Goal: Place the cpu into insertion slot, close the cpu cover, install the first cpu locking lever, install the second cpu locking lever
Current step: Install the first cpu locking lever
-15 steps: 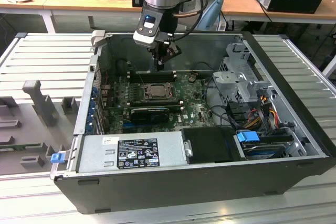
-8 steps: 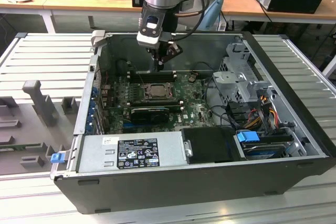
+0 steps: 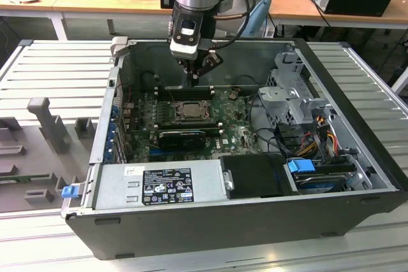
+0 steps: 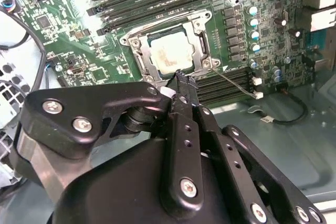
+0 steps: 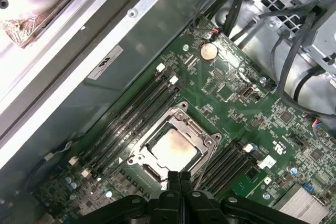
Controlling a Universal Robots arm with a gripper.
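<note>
Cpu (image 5: 173, 148) lies just beyond the gripper (image 5: 179, 176), whose fingers are pressed together with nothing visible between them; in both wrist views the tips hang at the near edge of the socket, and contact cannot be confirmed. Cpu is seated flat in the insertion slot (image 4: 199, 51), pale face showing through the window of the cpu cover (image 5: 209, 141), which lies down over it. A thin wire lever (image 4: 239, 83) runs from the socket corner out across the memory slots (image 5: 136, 114); whether it is latched cannot be told. Judgement: lever work is in hand; the tips should bear on the lever alone, move slowly along its arc, and keep off the chip face and the green circuit board (image 5: 236, 93). Beyond stands the case wall (image 5: 105, 51).
</note>
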